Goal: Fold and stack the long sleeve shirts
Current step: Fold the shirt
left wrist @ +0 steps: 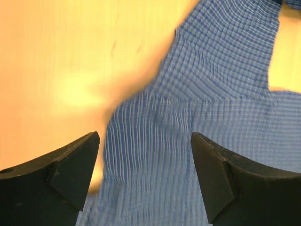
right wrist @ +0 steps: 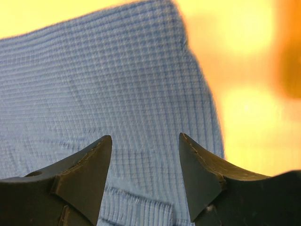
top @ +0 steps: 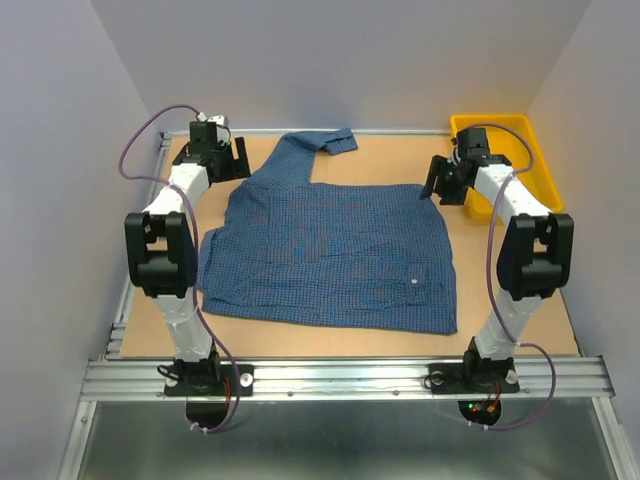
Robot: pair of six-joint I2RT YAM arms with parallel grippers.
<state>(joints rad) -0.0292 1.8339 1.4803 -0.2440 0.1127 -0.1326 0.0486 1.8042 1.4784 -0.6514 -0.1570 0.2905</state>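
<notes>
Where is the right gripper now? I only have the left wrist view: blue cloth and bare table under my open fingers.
Observer: The right gripper is at the shirt's far right corner, jaws open, with nothing between them.
Operator: Is a sleeve sticking out anywhere?
Observer: One sleeve lies along the far edge of the table, with its cuff pointing right.
Operator: What else is up there?
Observer: A yellow bin sits in the far right corner, just beyond the right gripper.
</notes>
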